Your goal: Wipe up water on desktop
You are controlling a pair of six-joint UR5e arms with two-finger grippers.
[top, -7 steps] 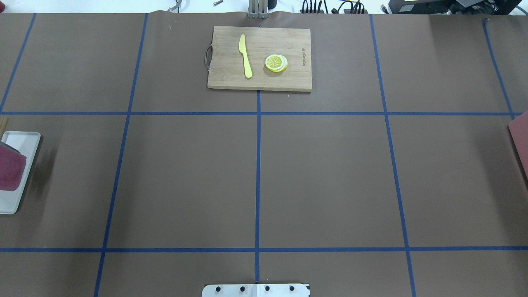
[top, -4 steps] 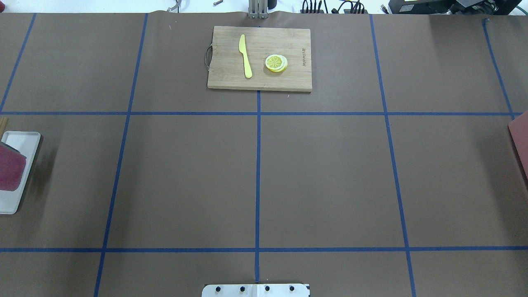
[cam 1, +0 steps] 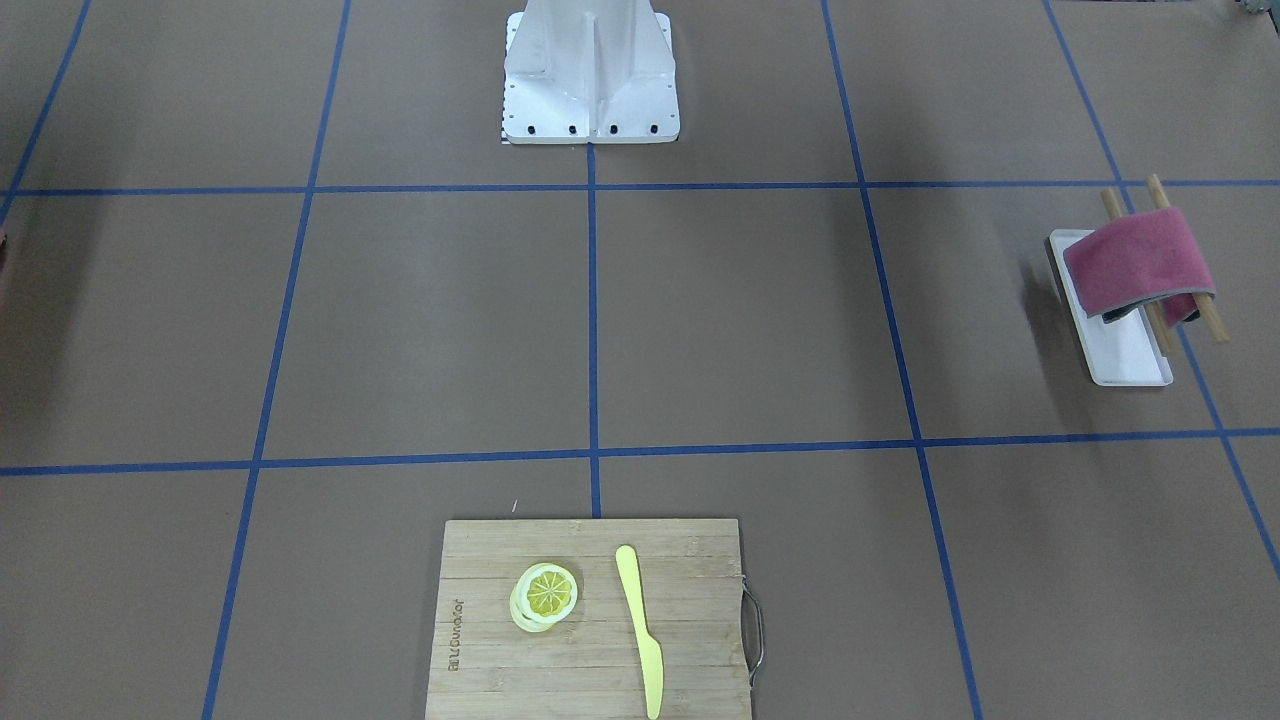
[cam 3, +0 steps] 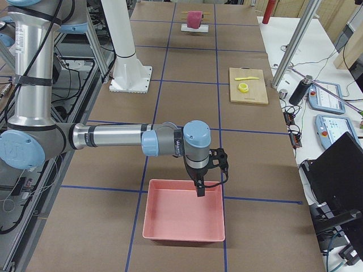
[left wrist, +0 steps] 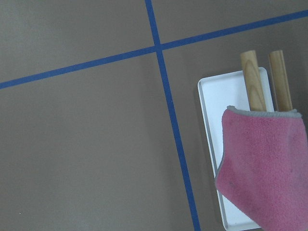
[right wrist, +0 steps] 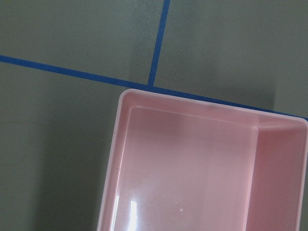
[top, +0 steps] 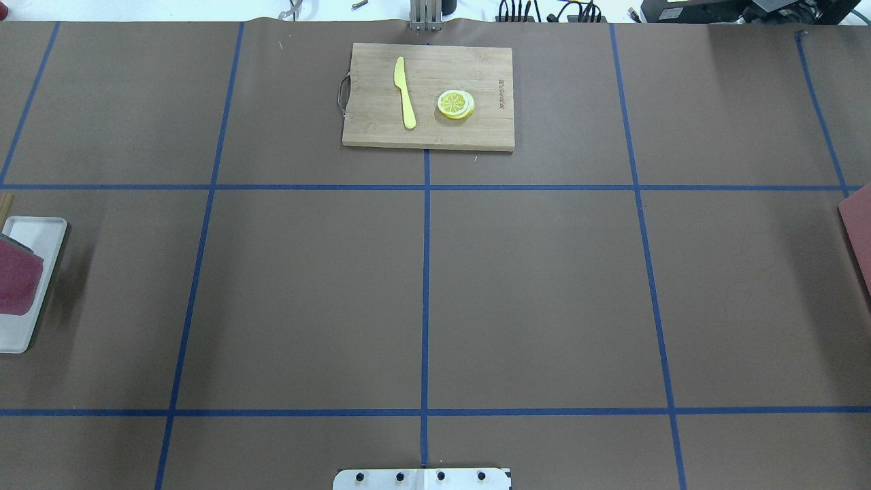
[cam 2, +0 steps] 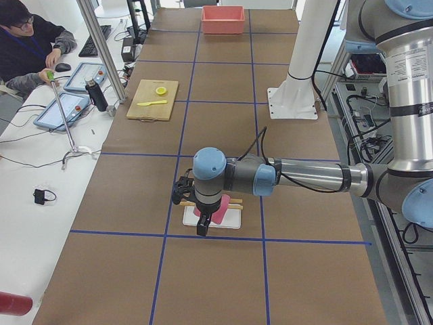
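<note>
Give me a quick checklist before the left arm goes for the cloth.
1. Cloth draped on rods over tray: ok.
2. Left fingers above the cloth: ok.
3. Left fingers open: cannot tell.
4. Wet patch found on desktop: not ok, none shows in any view.
5. Right fingers over bin, far from the cloth: ok.

Silver-grey arms (cam 2: 311, 177) with pale-blue joint caps (cam 2: 209, 162)
</note>
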